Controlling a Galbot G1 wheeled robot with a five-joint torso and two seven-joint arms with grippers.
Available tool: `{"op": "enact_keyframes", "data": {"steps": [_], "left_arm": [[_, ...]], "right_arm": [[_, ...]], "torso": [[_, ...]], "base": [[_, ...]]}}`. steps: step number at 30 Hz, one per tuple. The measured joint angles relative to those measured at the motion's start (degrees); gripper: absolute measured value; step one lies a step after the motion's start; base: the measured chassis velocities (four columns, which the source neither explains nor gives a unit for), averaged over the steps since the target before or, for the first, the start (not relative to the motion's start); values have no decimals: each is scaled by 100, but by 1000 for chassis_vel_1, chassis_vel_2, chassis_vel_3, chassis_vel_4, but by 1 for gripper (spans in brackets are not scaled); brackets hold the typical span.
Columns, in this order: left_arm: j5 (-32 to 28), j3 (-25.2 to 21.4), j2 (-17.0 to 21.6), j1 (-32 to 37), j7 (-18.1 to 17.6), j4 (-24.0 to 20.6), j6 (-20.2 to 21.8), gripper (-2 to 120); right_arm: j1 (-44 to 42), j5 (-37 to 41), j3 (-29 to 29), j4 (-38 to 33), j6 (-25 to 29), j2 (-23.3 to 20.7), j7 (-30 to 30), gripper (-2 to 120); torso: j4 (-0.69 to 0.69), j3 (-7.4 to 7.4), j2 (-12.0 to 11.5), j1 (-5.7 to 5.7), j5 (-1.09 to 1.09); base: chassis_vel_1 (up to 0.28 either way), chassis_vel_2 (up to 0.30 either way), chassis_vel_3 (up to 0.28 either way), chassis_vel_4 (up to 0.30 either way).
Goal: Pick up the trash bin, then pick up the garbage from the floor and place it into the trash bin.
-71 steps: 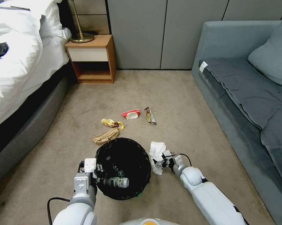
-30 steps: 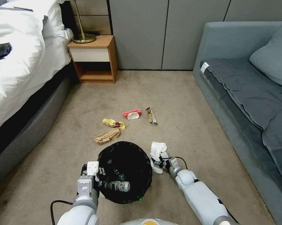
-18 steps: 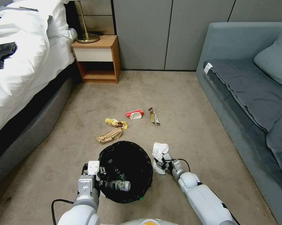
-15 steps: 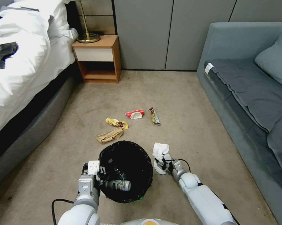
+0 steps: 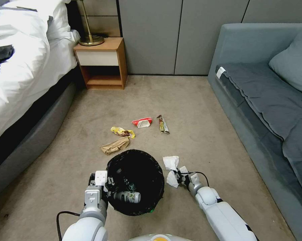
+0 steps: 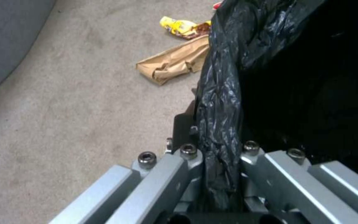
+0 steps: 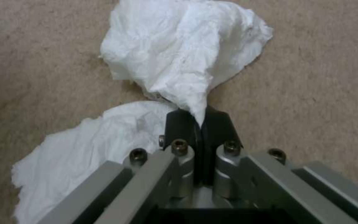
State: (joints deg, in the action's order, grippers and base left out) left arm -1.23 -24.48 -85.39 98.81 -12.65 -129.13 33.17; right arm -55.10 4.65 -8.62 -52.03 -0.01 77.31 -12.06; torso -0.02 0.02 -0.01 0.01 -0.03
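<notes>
Black liner over the bin (image 5: 136,182) rim is what our left gripper (image 6: 216,161) is clamped on, at the bin's 9 o'clock, so the mouth faces up to take litter; a bottle (image 5: 126,196) already lies inside. At its 3 o'clock our right gripper (image 7: 198,127) is pinched on a fold of the tissue (image 7: 179,62), close by for a short carry. Bag (image 5: 114,146), yellow wrapper (image 5: 122,132), red wrapper (image 5: 141,122) and bar (image 5: 163,124) wait on the carpet (image 5: 197,110) between 11 and 1 o'clock.
</notes>
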Motion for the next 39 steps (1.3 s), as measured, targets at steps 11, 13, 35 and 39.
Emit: {"op": "enact_keyframes", "data": {"steps": [11,13,35,39], "left_arm": [[8,3,0,39,-3,-39,0,1],[7,3,2,38,-2,-45,0,1],[-16,14,92,9,-4,-2,3,1],[-12,20,102,16,-4,-3,3,1]], "right_arm": [[-34,2,-27,-180,-8,-48,15,0],[-74,21,-36,-314,7,-72,32,0],[-2096,1679,-265,-6174,1478,-771,-1870,0],[-2339,1533,-27,-6431,1497,-883,-2017,0]], "torso": [[-2,0,0,0,-3],[-2,0,0,0,2],[2,-2,0,-1,2],[2,-2,0,-1,2]], "base": [[0,0,0,0],[0,0,0,0],[0,0,0,0],[0,0,0,0]]}}
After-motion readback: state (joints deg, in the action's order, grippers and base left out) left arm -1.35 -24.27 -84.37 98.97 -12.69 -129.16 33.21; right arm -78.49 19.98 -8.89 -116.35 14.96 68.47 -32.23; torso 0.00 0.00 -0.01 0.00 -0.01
